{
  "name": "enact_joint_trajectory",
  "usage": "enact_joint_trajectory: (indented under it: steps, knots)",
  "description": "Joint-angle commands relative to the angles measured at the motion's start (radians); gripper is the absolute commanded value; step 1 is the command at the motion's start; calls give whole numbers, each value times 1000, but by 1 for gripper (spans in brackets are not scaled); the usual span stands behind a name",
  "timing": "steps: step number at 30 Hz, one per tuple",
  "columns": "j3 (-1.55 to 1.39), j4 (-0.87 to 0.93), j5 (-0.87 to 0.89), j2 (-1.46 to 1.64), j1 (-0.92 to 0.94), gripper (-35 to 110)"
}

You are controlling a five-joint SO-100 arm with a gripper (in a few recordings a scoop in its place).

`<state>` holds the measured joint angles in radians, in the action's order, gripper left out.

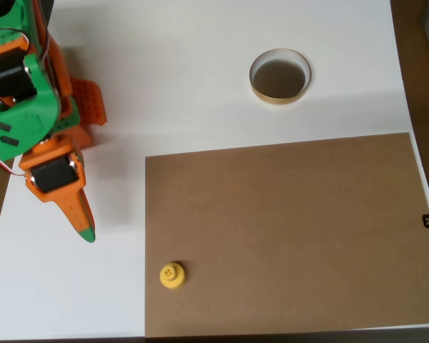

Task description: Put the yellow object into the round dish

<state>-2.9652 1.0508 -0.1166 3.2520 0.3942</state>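
One overhead view looks down on a white table (pixel 222 43) with a brown rectangular board (pixel 293 236) covering its lower right part. At the left edge stands an orange and green robot arm (pixel 28 107), its gripper (pixel 82 221) pointing down the picture over bare white table; the jaws appear closed together into a single green-tipped point. The yellow object (pixel 172 275) sits on the board near its lower left corner, apart from the gripper. The round dish (pixel 279 76) rests on the white table above the board, well apart from the yellow object.
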Motion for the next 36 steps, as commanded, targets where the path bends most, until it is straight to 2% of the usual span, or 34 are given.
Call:
enact_joint_trajectory:
  steps: [1, 36]
  knots:
    - [14, -5, -34, 12, -6, 0]
    - [11, -15, -46, 12, -6, 0]
